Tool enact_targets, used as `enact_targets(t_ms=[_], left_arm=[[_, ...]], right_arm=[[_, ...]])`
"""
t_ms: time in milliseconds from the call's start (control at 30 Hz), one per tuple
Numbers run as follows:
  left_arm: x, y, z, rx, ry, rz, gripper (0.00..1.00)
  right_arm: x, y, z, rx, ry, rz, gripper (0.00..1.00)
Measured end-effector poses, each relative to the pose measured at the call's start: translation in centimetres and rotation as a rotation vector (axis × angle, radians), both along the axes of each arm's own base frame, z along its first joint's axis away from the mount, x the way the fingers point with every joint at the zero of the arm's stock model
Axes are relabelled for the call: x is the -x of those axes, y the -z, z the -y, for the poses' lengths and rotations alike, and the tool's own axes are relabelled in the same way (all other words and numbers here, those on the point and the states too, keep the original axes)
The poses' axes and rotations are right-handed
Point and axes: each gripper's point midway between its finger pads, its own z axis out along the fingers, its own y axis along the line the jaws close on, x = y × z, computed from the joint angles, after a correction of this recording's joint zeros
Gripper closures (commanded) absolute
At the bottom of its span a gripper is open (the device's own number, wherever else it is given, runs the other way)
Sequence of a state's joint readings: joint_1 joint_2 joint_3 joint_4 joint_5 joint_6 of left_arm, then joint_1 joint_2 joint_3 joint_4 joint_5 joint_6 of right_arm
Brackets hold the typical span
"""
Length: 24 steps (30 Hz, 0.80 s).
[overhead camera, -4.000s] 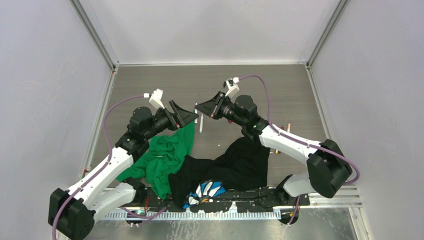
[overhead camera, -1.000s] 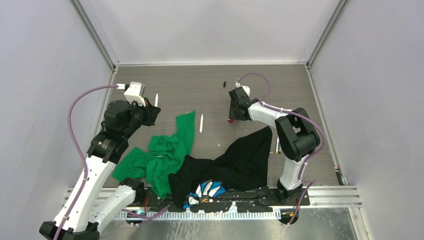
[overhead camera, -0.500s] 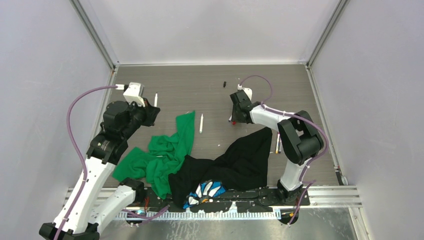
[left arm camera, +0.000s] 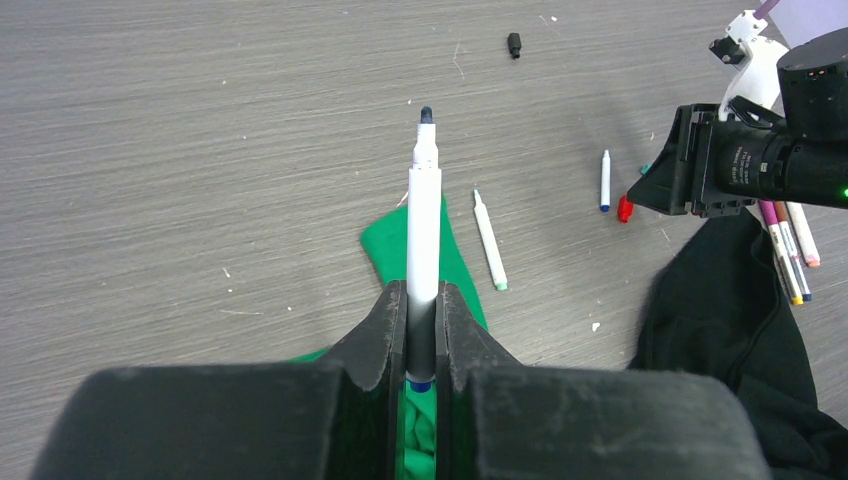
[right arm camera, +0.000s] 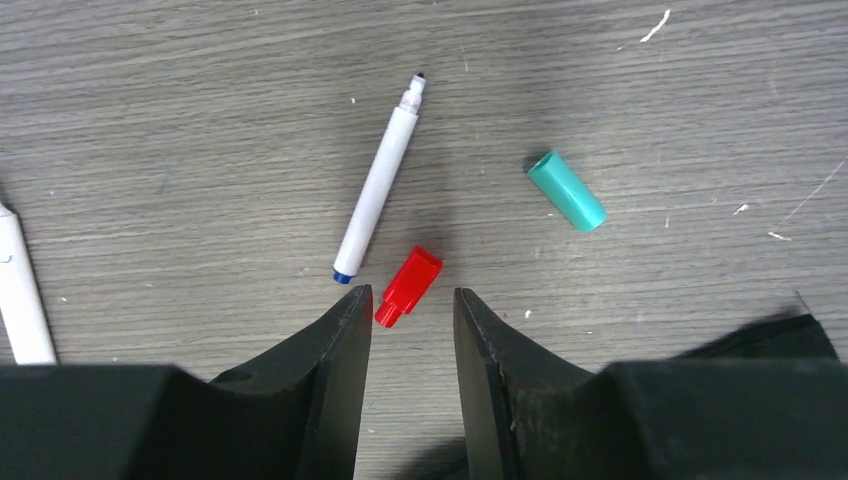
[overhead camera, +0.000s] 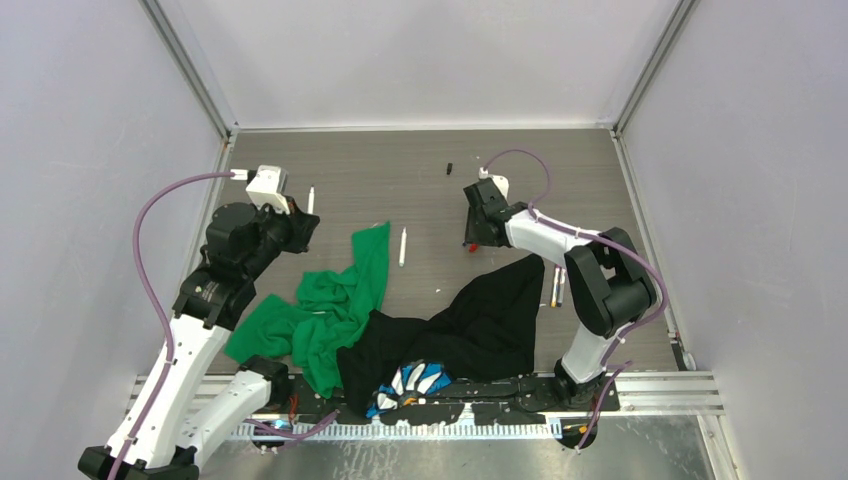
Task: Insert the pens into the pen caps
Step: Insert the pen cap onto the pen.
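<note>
Our left claw (left arm camera: 421, 310) clamps a slim white-barrelled, dark-tipped marker pen (left arm camera: 424, 200) toward the desk's (left arm camera: 150, 150) left edge. Cap pickup now: our right claw (right arm camera: 410, 305), narrowly parted, straddles the short red plastic cap (right arm camera: 408, 285), well off every edge and seemingly untouched. Closing squarely should come next.

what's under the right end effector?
The right end effector is open over a red cap on the table, cap's near end between the fingers. A blue-ended pen left of it, teal cap right, in the wrist view. Table beneath the fingers is bare apart from the cap.
</note>
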<state>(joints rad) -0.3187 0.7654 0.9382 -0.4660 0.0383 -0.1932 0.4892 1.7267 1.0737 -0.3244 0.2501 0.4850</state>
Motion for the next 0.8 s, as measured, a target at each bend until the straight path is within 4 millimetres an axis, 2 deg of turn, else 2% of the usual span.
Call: enact_targets(t_ms=[333,533,800], left_arm=[[0.0,0.0,0.0,0.0,0.0,0.0,1.0],[0.0,0.0,0.0,-0.001,0.001,-0.001,1.0],[0.0,0.0,0.0,-0.001,0.0,-0.001,1.0]], right_arm=[[-0.6,0.4,-1.1,-0.035,0.029,-0.01,0.59],[-0.6,1.3,-0.8,-0.013,0.057,-0.034,0.61],[-0.5,1.6,-0.2,0.012,0.087,-0.037,0.61]])
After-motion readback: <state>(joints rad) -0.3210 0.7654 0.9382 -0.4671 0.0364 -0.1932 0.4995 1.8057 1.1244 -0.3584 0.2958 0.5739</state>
